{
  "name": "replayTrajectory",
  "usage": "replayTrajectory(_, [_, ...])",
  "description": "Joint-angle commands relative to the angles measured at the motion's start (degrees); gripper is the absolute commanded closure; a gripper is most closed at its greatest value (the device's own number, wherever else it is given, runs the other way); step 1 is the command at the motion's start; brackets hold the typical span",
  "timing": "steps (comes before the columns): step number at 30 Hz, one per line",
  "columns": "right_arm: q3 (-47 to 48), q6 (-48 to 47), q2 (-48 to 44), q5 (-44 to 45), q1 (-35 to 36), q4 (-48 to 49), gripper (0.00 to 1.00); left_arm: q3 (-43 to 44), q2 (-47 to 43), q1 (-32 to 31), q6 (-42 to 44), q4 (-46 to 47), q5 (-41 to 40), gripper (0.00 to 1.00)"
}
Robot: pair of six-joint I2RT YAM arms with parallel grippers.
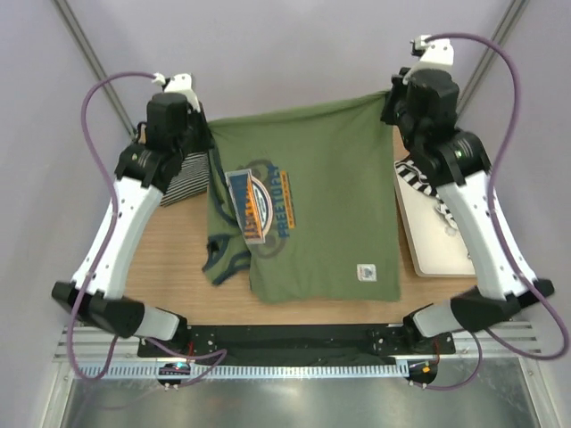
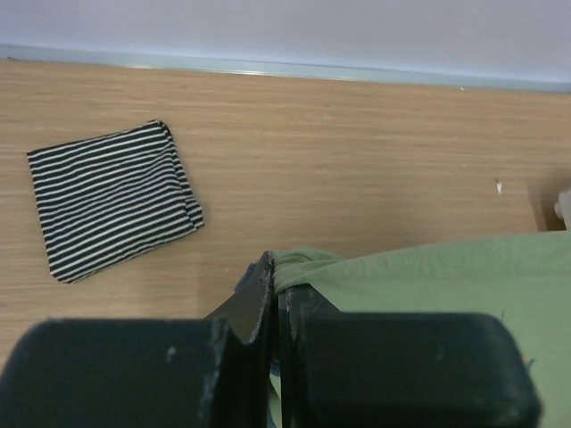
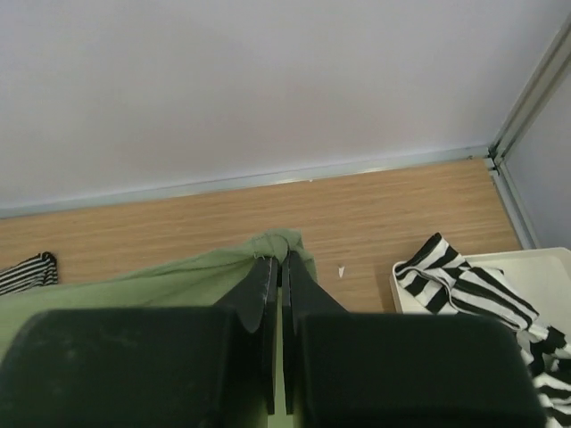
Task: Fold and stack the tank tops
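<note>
The olive green tank top (image 1: 312, 178) is stretched between both grippers, printed side up, and its near part drapes down to the table. My left gripper (image 1: 211, 135) (image 2: 275, 263) is shut on the far left corner of this green cloth (image 2: 428, 267). At the far right corner, my right gripper (image 1: 385, 100) (image 3: 280, 259) is shut on a bunched bit of the same cloth (image 3: 134, 290). The pinstriped tank top (image 2: 111, 198) (image 1: 186, 178) lies folded at the left, partly under the left arm. The broad-striped tank top (image 3: 473, 290) (image 1: 419, 178) lies crumpled on the tray.
A cream tray (image 1: 437, 254) (image 3: 544, 276) sits at the table's right side, under the right arm. The back wall meets the wooden table (image 2: 357, 160) just beyond both grippers. A metal frame post (image 3: 526, 98) stands at the far right corner.
</note>
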Motion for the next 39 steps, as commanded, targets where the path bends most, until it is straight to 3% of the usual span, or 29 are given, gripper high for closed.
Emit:
replayTrajectory(1, [12.44, 4.93, 4.96, 0.23, -7.0, -2.82, 0.99, 11.33, 4.1, 4.38, -1.39, 3.15, 6.17, 1.0])
replayTrajectory(5, [26.75, 10.05, 11.66, -10.22, -16.57, -7.23, 0.99, 21.62, 10.43, 4.29, 2.4, 0.32, 4.33, 1.0])
replayTrajectory(10, [29.35, 13.04, 10.55, -15.85, -21.16, -7.24, 0.99, 20.06, 8.25, 4.38, 4.77, 2.52, -2.79, 1.0])
replayTrajectory(15, [13.99, 13.05, -1.13, -22.7, -21.43, 1.35, 0.99, 16.02, 0.89, 4.29, 2.4, 2.43, -0.62, 1.0])
replayTrajectory(20, [-2.81, 10.15, -19.91, -25.97, -21.43, 7.7, 0.99, 5.04, -13.97, 3.16, 2.84, 5.33, 16.14, 1.0])
replayTrajectory(22, [-7.72, 9.36, -25.39, -28.93, -21.43, 8.67, 0.99, 1.71, -21.44, 2.97, 2.4, 5.16, 19.33, 1.0])
replayTrajectory(24, [-10.2, 8.75, -32.25, -30.1, -21.43, 9.9, 0.99, -0.76, -26.19, 2.97, 2.05, 5.16, 21.19, 1.0])
replayTrajectory(28, [-10.22, 8.13, -36.05, -30.55, -21.43, 8.86, 0.99, 0.79, -32.71, 2.97, 1.44, 4.63, 21.55, 1.0])
replayTrajectory(35, [-2.12, 9.53, -25.86, -18.08, -21.34, -1.24, 0.99, 6.78, -20.71, 2.89, -0.32, 1.83, 25.94, 1.0])
replayTrajectory(38, [-6.85, 11.89, -22.7, -16.75, -21.43, -4.85, 0.99, 2.67, -15.77, 2.89, -2.86, 0.06, 27.08, 1.0])
replayTrajectory(39, [-8.96, 12.6, -22.43, -16.05, -21.43, -5.29, 0.99, -2.74, -15.05, 2.97, -3.66, 1.54, 27.43, 1.0])
